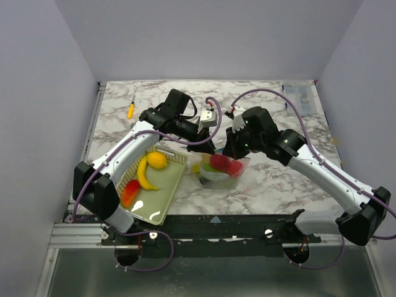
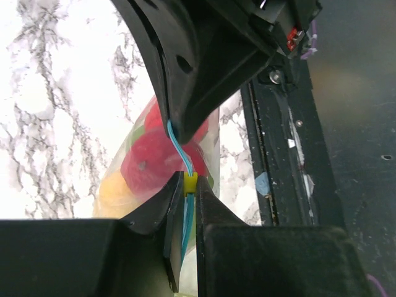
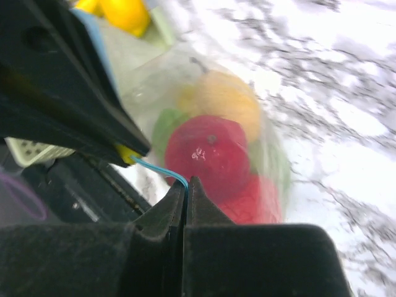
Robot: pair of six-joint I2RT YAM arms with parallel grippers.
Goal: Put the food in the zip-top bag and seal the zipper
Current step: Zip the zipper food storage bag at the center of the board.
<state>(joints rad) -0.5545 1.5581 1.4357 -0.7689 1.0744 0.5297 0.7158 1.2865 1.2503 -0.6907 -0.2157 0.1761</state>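
Pinching zipper (image 2: 176, 145) at two spots: left end effector (image 2: 190, 185) clamped narrow at the yellow tab, right end effector (image 3: 187, 185) shut tight further along. Holding bag (image 1: 219, 170) up by its rim above counter (image 1: 278, 179), just beside basket (image 1: 151, 207), probably to keep the strip taut for sealing. Red, yellow and green food (image 3: 207, 154) inside; banana (image 1: 145, 175) not yet bagged.

No words or numbers can be read. The white mark on the round red toy fruit (image 3: 207, 154) is too blurry.
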